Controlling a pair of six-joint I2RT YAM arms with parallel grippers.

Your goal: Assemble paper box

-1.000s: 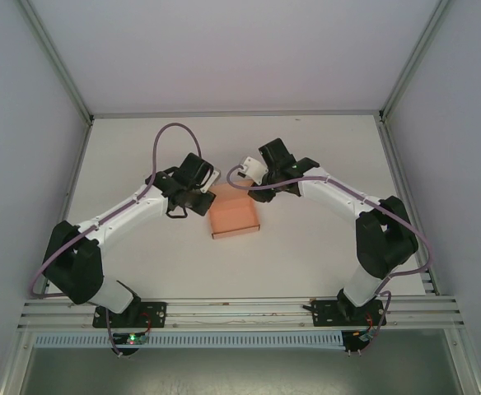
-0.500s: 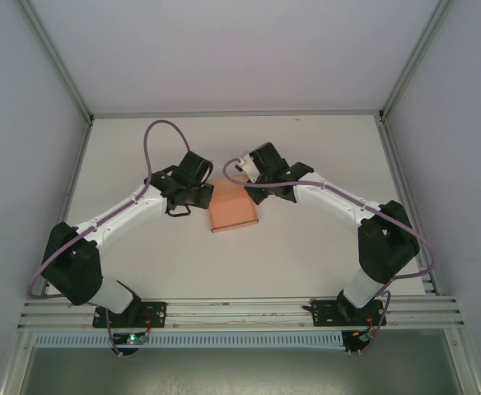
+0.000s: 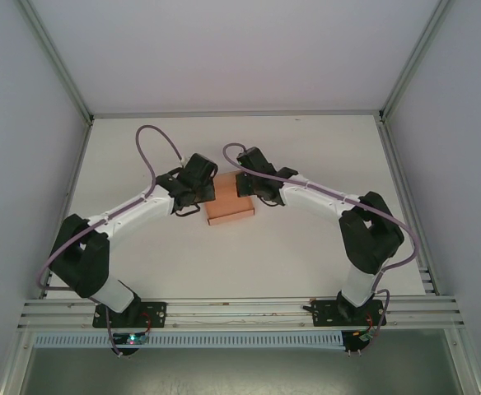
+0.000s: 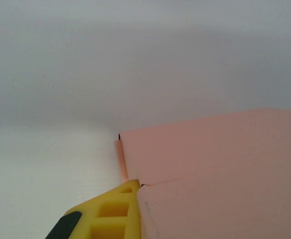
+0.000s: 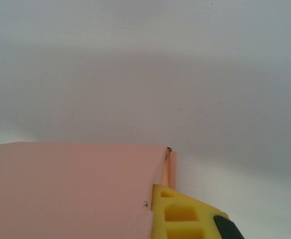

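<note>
White matte tabletop [image 3: 306, 247] bears smooth rectangular salmon-pink paper box [image 3: 228, 207].

paper box [image 3: 229, 211] at table [image 3: 323, 247] centre

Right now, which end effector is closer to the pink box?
Neither, left and right both touch it. The left end effector grips the box at its far left corner; the right end effector grips its far right corner.

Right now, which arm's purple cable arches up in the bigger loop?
The left arm: its cable rises in a tall arch, while the right arm has a cable making only a small curl.
</note>
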